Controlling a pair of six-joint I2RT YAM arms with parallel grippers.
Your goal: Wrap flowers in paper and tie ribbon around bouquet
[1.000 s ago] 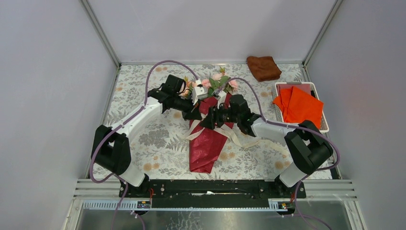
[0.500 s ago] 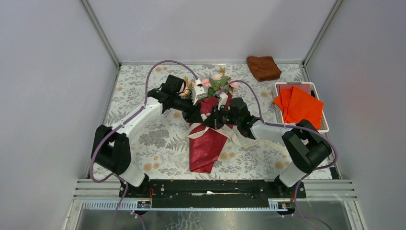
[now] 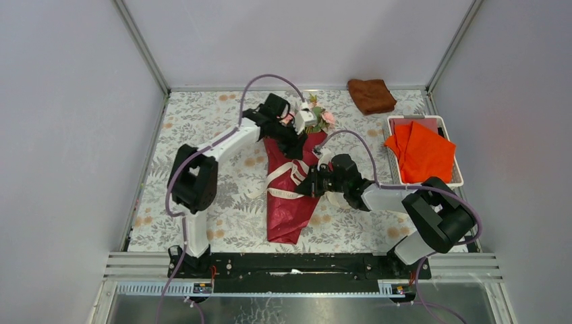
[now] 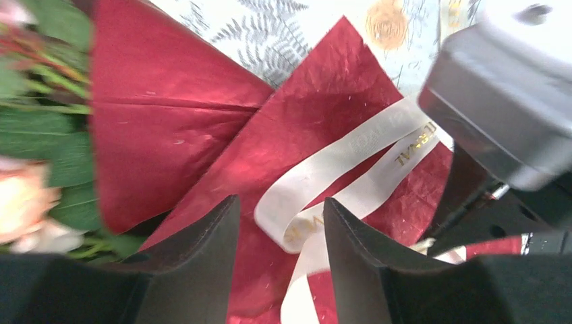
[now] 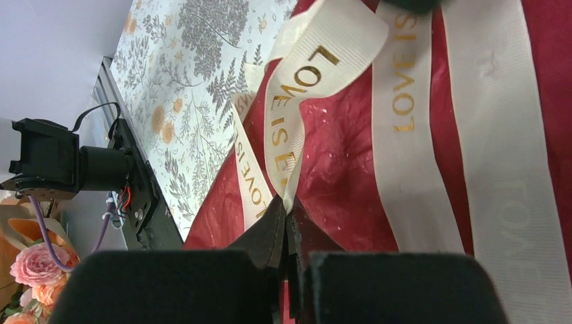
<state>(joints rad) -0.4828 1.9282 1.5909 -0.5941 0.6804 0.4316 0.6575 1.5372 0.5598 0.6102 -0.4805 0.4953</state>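
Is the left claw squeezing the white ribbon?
No, the left gripper stands open, and the ribbon loop lies loose between its fingers on the dark red paper.

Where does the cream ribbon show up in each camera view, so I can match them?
Top external: ribbon crosses the middle of the dark red paper.
Left wrist: ribbon looped at centre, seen between the fingers of the open left tool.
Right wrist: ribbon strips across centre and right, one pinched in the shut right tool.
Shared landmark: the dark red paper beneath it.
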